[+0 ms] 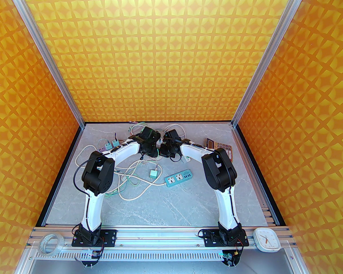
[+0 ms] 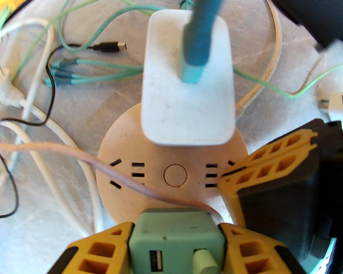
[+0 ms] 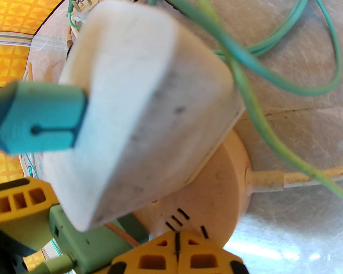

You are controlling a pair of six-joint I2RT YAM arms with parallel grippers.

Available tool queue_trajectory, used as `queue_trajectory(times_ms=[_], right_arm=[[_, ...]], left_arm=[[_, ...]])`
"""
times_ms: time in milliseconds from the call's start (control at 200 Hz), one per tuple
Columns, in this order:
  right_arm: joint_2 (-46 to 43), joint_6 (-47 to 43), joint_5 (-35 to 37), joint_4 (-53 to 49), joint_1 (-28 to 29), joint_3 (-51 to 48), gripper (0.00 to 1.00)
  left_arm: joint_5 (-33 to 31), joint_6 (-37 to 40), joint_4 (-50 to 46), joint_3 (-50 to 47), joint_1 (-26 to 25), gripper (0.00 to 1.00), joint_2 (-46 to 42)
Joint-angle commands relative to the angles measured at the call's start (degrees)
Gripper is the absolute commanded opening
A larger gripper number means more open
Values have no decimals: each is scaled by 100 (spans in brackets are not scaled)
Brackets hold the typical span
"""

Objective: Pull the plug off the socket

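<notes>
A round beige socket (image 2: 174,178) lies on the table among cables. At its near edge stands a pale green plug (image 2: 175,235), and my left gripper (image 2: 175,248) is shut on it, one yellow finger on each side. Its pins are hidden. A white charger (image 2: 188,96) with a teal USB cable is plugged into the socket's far side. My right gripper (image 3: 177,255) is shut, its yellow fingertips (image 2: 274,158) together on the socket's (image 3: 217,181) right edge. The green plug (image 3: 97,244) also sits low left in the right wrist view. From above, both grippers (image 1: 152,150) (image 1: 165,150) meet at the table's back.
White, green and black cables tangle left of the socket (image 2: 45,76). A blue power strip (image 1: 179,178) and a loose green plug (image 1: 153,173) lie mid-table. A calculator (image 1: 220,147) sits back right. A clock (image 1: 266,240) and a tape roll (image 1: 51,243) rest on the front rail.
</notes>
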Motion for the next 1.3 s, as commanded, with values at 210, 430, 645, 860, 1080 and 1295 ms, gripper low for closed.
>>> queue_trajectory(times_ms=[210,430,645,860,1080,1295], right_arm=[[555,-75,483,-1015,49,-289,0],[575,-86,467,-1051,49,-253,0],[596,-73,479,-1082,51,-227,0],[594,-95,477,-1092,47,-212,0],[599,-91,492,-1095,58,-206,0],[610,-95,516,-1132,64,-176,0]], left_arm=[[-423,347,-166,509,-363,2,-110],[-1069,529,-242,571,-557,0,39],[-43,-79,149,254,-61,0,-323],[755,-547,427,99,296,0,-474],[-16,70,-147,540,-148,0,-193],[-1079,640,-547,855,-661,0,217]])
